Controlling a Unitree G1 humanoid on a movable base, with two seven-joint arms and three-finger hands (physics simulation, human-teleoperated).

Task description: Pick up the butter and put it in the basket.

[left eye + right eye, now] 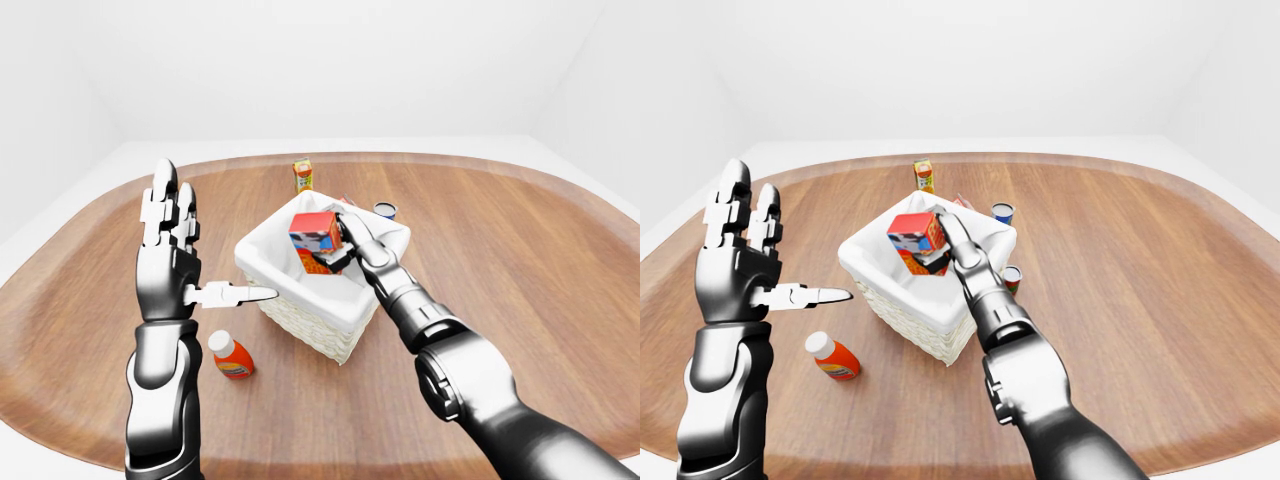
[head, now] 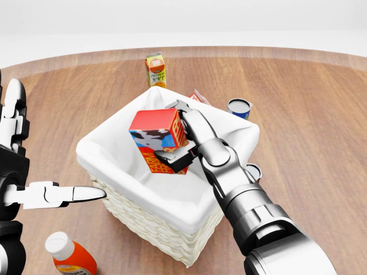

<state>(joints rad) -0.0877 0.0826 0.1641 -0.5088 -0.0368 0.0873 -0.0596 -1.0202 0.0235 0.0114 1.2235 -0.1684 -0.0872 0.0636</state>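
Because the right hand (image 2: 182, 140) has its fingers closed round the butter (image 2: 157, 139), a red and blue carton held tilted over the open basket (image 2: 109, 150), the chief risk as I judge it is a poor release. Let go on this slant, the carton could catch the white-lined rim beside the hand, tip, and roll out onto the table (image 2: 309, 114). The rim on the wrist side sits close under the forearm, so a careless drop of the arm might nudge the light wicker basket sideways.

Below the hand the basket's hollow looks free and wide enough to take the carton. Beyond the fingertips stand a juice carton (image 2: 155, 69) and a blue can (image 2: 239, 107), with another can (image 2: 253, 171) just beside the forearm; a wide sweep outward could knock them. The left hand (image 1: 170, 250) hangs spread wide and holds nothing, its thumb pointing at the basket wall, an orange bottle (image 1: 231, 357) lying below it.
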